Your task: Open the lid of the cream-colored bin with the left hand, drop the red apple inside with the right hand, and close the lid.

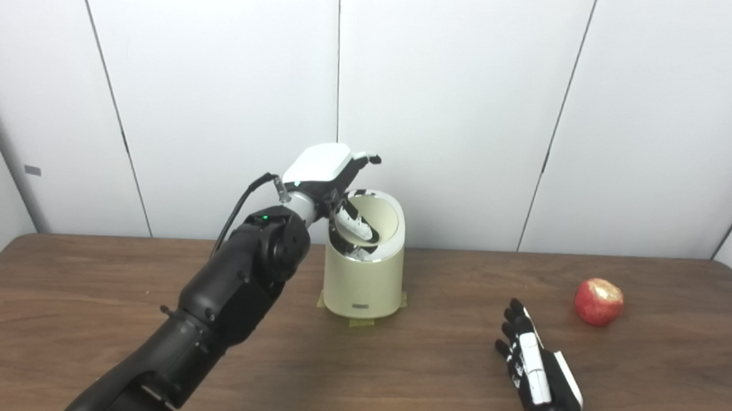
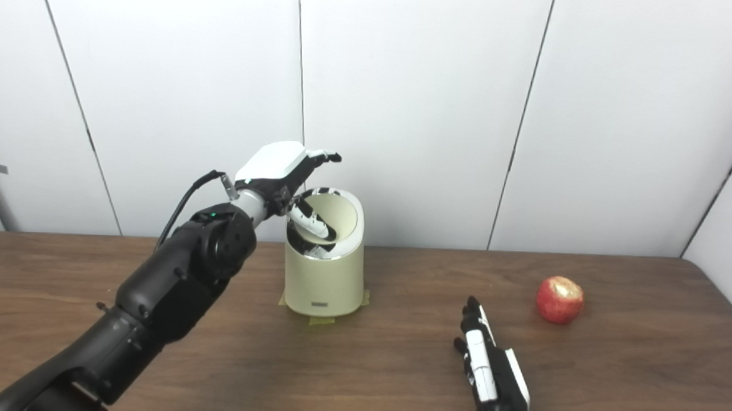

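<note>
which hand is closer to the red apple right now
Right. The right hand is held above the table just left of and in front of the apple, apart from it; the left hand is at the bin.

Both views sit side by side at head height, looking forward and down across the table toward the white panel wall. Mid range: both arms enter from the bottom edge. Overlap is nearly total; both frame the bin, apple, left robot hand and right robot hand. In the right eye view everything sits further left, e.g. bin, apple.
</note>
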Robot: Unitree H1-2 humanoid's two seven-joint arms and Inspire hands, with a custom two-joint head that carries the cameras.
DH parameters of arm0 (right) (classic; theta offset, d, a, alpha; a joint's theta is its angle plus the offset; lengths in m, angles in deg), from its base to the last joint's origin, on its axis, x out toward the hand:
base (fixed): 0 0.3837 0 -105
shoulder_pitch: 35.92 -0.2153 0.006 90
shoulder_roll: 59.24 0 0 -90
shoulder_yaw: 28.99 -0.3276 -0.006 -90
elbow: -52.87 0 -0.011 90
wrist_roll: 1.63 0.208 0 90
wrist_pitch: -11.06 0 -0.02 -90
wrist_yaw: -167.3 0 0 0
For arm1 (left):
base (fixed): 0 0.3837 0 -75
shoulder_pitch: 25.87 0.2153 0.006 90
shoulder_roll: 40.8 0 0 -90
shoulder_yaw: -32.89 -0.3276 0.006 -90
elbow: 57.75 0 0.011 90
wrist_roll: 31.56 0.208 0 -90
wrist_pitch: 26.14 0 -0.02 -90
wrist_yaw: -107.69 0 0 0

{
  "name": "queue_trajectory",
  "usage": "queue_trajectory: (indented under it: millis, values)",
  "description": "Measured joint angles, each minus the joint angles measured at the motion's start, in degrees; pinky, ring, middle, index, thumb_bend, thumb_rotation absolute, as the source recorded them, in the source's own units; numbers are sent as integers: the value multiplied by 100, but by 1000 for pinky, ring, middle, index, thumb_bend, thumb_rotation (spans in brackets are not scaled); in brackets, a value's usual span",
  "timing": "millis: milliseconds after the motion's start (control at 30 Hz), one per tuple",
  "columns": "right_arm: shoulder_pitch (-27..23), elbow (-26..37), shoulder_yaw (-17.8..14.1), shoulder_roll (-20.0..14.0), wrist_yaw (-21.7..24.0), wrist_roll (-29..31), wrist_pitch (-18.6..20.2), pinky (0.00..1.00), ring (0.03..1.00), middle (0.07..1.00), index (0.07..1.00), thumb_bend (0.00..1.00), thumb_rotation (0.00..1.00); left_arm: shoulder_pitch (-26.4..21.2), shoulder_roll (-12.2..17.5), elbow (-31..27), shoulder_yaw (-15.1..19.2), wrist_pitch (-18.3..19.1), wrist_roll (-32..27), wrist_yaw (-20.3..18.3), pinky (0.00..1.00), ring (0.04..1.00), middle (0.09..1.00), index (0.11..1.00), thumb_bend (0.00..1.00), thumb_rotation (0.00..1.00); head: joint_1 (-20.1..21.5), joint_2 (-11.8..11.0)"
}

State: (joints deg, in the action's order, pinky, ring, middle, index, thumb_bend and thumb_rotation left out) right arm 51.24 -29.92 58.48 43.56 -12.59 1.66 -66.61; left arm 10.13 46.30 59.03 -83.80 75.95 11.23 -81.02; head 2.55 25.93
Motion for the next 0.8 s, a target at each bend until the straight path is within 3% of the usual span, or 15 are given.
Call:
queue_trajectory:
  millis: [567,800]
  values:
    - [10,23,-13,-3,2,17,54,962,994,997,1000,725,956,-145,236,18,-778,-452,1331,432,893,890,853,888,981,57,-17,53]
    - [9,22,-25,-21,9,28,57,958,994,998,1000,730,962,-149,276,-14,-829,-633,1550,558,883,891,853,888,976,33,-44,44]
